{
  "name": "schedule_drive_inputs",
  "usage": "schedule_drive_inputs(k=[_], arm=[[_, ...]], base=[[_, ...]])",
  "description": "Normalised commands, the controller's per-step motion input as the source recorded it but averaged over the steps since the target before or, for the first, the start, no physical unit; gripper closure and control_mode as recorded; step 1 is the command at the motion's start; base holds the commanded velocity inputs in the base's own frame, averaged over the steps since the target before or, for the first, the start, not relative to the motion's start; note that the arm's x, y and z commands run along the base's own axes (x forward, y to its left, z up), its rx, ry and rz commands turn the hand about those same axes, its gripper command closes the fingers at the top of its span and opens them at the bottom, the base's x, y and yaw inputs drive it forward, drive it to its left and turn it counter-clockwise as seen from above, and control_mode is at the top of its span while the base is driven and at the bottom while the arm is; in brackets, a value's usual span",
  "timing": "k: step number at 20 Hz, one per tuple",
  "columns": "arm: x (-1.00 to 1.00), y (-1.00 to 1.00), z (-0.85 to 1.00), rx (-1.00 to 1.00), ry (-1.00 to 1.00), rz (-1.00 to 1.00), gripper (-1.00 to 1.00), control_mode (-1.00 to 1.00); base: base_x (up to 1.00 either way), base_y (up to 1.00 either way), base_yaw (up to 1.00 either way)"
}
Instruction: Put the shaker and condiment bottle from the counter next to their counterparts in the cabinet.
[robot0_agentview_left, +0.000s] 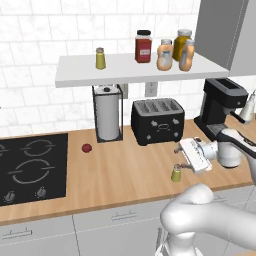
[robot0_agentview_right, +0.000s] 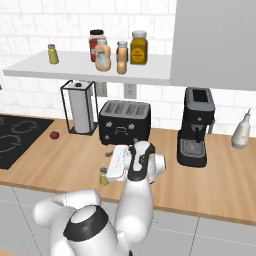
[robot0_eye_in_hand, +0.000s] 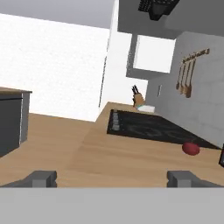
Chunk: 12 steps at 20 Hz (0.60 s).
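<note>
A small yellow-green shaker (robot0_agentview_left: 176, 173) (robot0_agentview_right: 104, 176) with a grey cap stands upright on the wooden counter near its front edge. My gripper (robot0_agentview_left: 180, 159) (robot0_agentview_right: 106, 162) hovers just above and beside it, lying level and pointing left, jaws wide open and holding nothing; its fingertips (robot0_eye_in_hand: 41, 178) frame bare counter. On the cabinet shelf (robot0_agentview_left: 80, 75) the twin shaker (robot0_agentview_left: 100, 58) (robot0_agentview_right: 52, 54) stands alone at the left. The slim peach condiment bottle (robot0_agentview_left: 187, 56) (robot0_agentview_right: 122, 57) stands on the shelf at the right, beside the fatter peach bottle (robot0_agentview_left: 164, 55) (robot0_agentview_right: 103, 56).
A red jar (robot0_agentview_left: 143, 46) and a yellow jar (robot0_agentview_left: 182, 44) stand behind the bottles. Under the shelf are a paper-towel holder (robot0_agentview_left: 108, 117), black toaster (robot0_agentview_left: 157, 121) and coffee machine (robot0_agentview_left: 220, 107). A stove (robot0_agentview_left: 30, 167) and a small red fruit (robot0_agentview_left: 87, 148) lie left.
</note>
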Motion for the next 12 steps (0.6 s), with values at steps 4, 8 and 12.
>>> schedule_drive_inputs(k=[4,8,12], arm=[[0.02,0.05,-0.04,-0.05,0.08,0.00,-1.00,-1.00],[-0.01,0.00,-0.27,0.00,0.10,0.00,-1.00,-1.00],[-0.12,0.00,-0.38,0.00,0.09,0.00,-1.00,-1.00]], base=[[0.00,0.00,0.00],[0.00,0.00,0.00],[0.00,0.00,0.00]])
